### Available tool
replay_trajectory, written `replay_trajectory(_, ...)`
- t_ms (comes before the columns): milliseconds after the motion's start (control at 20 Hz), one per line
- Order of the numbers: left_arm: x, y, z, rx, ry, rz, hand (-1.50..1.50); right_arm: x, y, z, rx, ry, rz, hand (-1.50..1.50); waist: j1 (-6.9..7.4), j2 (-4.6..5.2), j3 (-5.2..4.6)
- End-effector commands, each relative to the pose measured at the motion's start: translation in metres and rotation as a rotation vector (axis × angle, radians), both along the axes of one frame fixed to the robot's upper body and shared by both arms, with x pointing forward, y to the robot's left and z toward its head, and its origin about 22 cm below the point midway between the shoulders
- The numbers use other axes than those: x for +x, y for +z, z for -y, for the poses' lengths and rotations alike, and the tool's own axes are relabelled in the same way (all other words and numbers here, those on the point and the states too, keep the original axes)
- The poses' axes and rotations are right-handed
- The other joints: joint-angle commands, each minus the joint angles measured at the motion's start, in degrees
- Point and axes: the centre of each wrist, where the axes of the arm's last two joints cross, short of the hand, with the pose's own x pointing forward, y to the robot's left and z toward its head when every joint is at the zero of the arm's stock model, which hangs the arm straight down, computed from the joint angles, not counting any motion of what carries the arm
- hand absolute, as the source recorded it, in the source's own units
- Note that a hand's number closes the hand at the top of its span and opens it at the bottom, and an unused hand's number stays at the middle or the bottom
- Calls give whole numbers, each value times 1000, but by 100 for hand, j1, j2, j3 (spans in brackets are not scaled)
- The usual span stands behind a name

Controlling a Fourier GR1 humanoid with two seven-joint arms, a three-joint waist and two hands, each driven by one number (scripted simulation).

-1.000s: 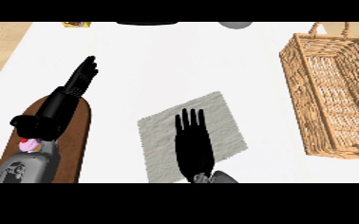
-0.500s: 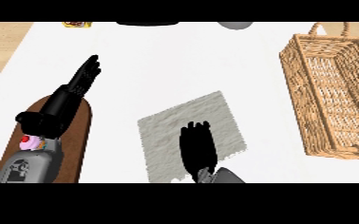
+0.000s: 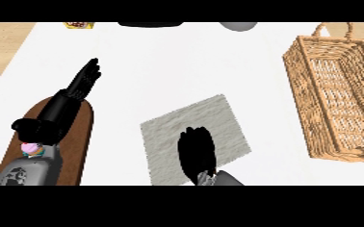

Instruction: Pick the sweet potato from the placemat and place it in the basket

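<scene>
- The white table [image 3: 177, 62] filled most of the view and carried all the items listed below.
- A brown oval wooden board [image 3: 83, 125] lay on the table near its left edge.
- A small pink, multi-coloured item [image 3: 30, 148] sat at the board's lower left; its type could not be determined.
- A yellow item [image 3: 80, 25] sat at the table's far edge, upper left, only partly in view.
- A dark object [image 3: 149, 24] sat at the far edge, centre, only partly in view.
- A grey rounded object [image 3: 238, 25] sat just right of the dark object.
- A tan surface [image 3: 14, 38] showed beyond the table's left edge.
</scene>
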Motion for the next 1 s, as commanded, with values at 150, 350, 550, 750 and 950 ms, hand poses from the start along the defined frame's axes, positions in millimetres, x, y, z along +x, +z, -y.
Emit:
replay_trajectory(150,-6,-2,2,10,0,2,0,-20,-27,11,-36,122,61,150,-23,79,13)
replay_trajectory(350,5,7,-11,5,42,0,0,-53,-1,80,303,49,58,150,-355,45,23)
replay_trajectory(550,-10,-5,-14,4,66,-7,0,-87,8,124,549,-15,26,150,-409,25,28)
replay_trajectory(750,-16,-10,-9,-1,45,-24,0,-110,35,151,796,-51,-9,150,-354,37,27)
replay_trajectory(950,-8,-1,-5,-13,67,3,0,-130,77,152,1109,-46,76,150,-438,27,33)
